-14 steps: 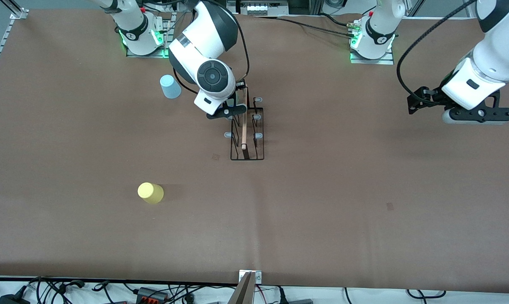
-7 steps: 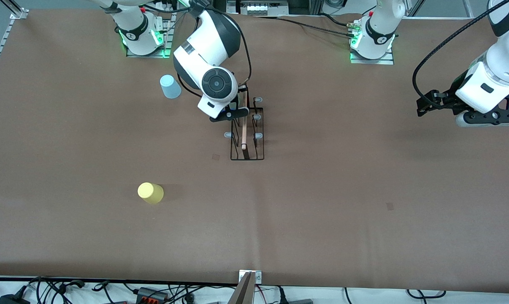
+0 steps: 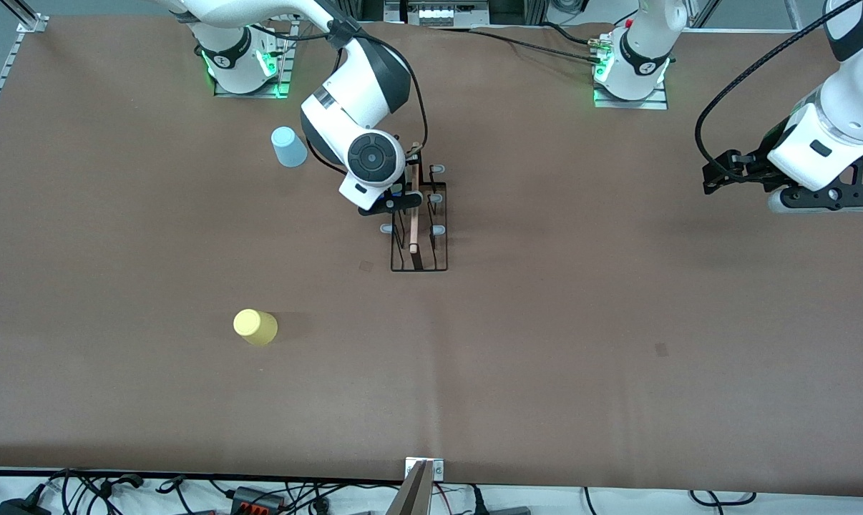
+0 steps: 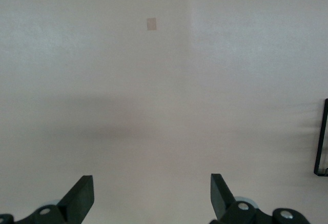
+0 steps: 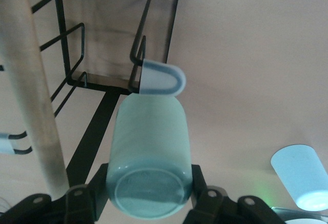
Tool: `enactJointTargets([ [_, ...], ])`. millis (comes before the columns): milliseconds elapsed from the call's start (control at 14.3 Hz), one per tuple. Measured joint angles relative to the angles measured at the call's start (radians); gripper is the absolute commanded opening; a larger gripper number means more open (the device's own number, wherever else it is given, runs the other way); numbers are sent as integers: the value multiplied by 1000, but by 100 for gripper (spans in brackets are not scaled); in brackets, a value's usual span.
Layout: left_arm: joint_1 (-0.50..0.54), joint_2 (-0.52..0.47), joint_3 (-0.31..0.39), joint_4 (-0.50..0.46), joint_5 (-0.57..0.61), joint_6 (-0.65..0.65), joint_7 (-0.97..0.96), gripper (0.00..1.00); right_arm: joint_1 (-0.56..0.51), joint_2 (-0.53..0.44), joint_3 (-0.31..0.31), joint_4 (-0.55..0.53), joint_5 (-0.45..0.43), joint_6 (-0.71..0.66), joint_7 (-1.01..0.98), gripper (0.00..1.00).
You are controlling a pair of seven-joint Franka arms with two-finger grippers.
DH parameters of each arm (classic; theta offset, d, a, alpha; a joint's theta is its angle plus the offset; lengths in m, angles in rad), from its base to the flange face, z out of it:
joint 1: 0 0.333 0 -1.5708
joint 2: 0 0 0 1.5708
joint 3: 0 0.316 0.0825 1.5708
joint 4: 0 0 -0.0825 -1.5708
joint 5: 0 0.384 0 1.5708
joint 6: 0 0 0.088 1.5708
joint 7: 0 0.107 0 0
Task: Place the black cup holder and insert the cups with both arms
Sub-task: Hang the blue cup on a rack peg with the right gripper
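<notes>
The black cup holder (image 3: 418, 229) stands mid-table, its wooden rod (image 3: 413, 214) along the top and grey-tipped pegs at its sides. My right gripper (image 3: 396, 197) is over the rack's end nearest the bases, shut on the mint green cup (image 5: 148, 157). In the right wrist view the cup's mouth meets a grey-tipped peg (image 5: 160, 79), beside the rod (image 5: 33, 96). The light blue cup (image 3: 288, 146) stands upside down on the table toward the right arm's base; it also shows in the right wrist view (image 5: 302, 175). The yellow cup (image 3: 255, 326) lies nearer the front camera. My left gripper (image 3: 718, 175) is open and empty.
The left wrist view shows bare table and a corner of the rack's base (image 4: 323, 142). A small mark (image 3: 366, 265) lies on the brown table cover (image 3: 546, 322) beside the rack. Cables run along the table's front edge.
My right gripper has lowered with the mint cup toward the rack's peg. My left arm drew out toward its end of the table, then came back a little.
</notes>
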Motion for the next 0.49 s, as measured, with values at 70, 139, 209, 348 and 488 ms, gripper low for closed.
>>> enactJointTargets([
  [70, 0, -1, 0, 0, 0, -1, 0, 100, 0, 0, 0, 1, -2, 0, 10, 100],
  [139, 0, -1, 0, 0, 0, -2, 0, 100, 0, 0, 0, 2, -3, 0, 17, 100],
  [209, 0, -1, 0, 0, 0, -3, 0, 100, -1, 0, -1, 3, -4, 0, 20, 100],
  [348, 0, -1, 0, 0, 0, -4, -1, 100, -2, -2, -5, 9, -4, 1, 22, 100],
  [488, 0, -1, 0, 0, 0, -6, -1, 100, -6, -8, -9, 17, -4, 1, 23, 100],
])
